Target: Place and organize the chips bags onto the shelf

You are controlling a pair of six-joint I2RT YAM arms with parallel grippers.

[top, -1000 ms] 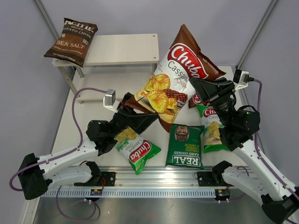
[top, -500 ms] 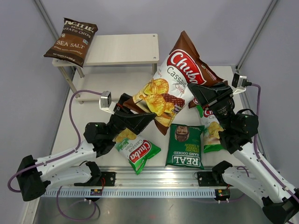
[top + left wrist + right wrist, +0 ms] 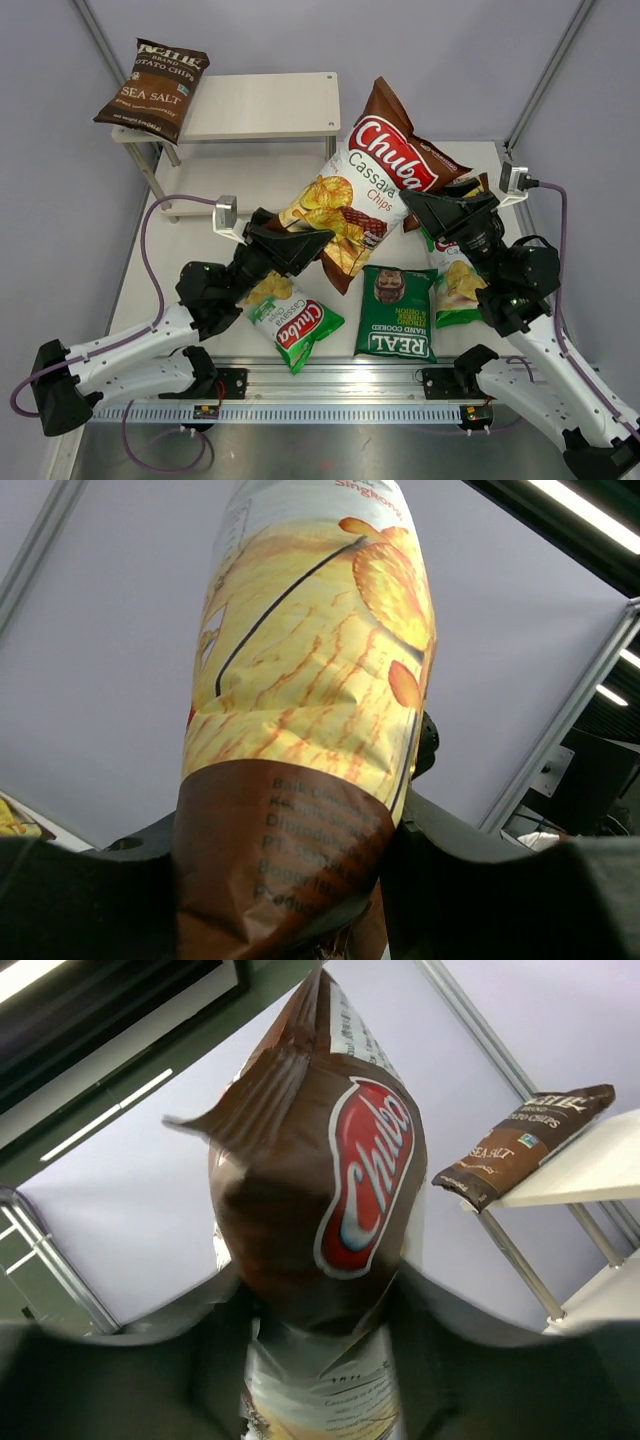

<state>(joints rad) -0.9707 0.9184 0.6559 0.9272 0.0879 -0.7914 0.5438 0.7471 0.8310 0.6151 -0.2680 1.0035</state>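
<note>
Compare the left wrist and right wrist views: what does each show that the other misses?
Left wrist only: chip artwork and a brown band of small print on the Chuba bag in the left gripper. Right wrist only: the red logo and crimped seal of the bag in the right gripper, plus the Sea Salt bag overhanging the shelf. Both: a brown Chuba bag clamped, grey wall behind. Whether one bag or two, these views cannot tell.

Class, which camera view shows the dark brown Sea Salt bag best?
Top external: the whole Sea Salt bag shows, label readable, on the shelf, at its left end. Right wrist shows it smaller, at an angle. Left wrist does not show it.
</note>
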